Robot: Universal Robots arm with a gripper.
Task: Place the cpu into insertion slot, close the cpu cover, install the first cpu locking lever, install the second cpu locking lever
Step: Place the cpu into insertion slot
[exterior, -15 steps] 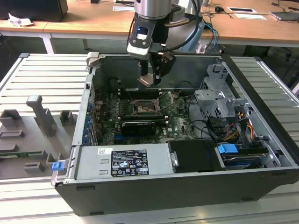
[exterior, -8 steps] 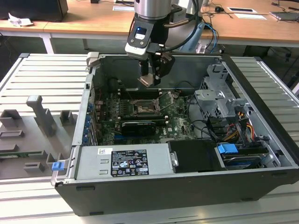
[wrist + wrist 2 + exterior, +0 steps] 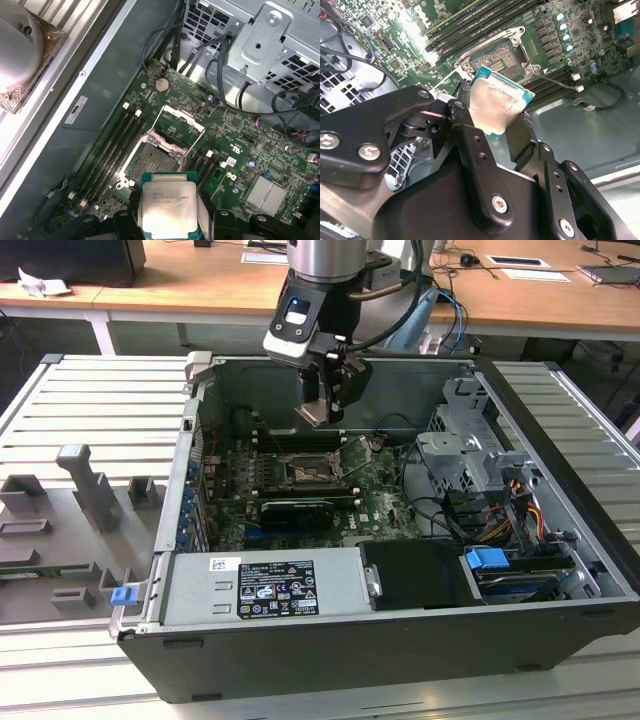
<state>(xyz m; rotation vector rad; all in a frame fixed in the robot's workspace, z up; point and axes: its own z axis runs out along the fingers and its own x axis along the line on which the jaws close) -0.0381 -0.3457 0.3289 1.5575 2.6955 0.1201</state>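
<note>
My gripper hangs over the open computer case, shut on the cpu. The chip's pale silver top shows between the black fingers in both wrist views, with the cpu held by its edges and my gripper closed around it. The insertion slot lies bare on the green motherboard below the chip, a clear gap apart. In the first wrist view the insertion slot sits just beyond the cpu. The cpu cover stands hinged up beside the slot, seen tilted in the exterior view as the cpu cover.
Black memory slots run behind the socket and a long black card lies in front of it. A metal drive cage with cables fills the exterior view's right side. The power supply sits at the front. Case walls ring the board.
</note>
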